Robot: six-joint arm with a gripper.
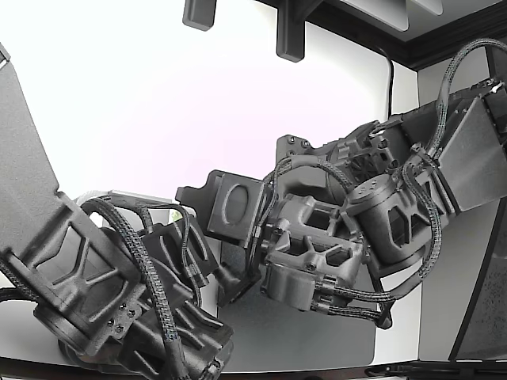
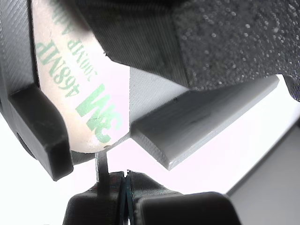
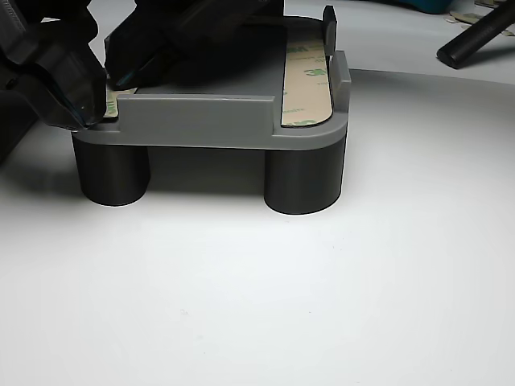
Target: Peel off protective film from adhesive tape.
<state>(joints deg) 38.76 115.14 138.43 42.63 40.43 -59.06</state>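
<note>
On the white table [image 3: 322,305], the pincer [image 2: 124,197] is clenched on the film tab [image 2: 101,164].

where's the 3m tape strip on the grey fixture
In the other view, one tape strip lies along the grey fixture's right edge, beside the raised lip.
</note>
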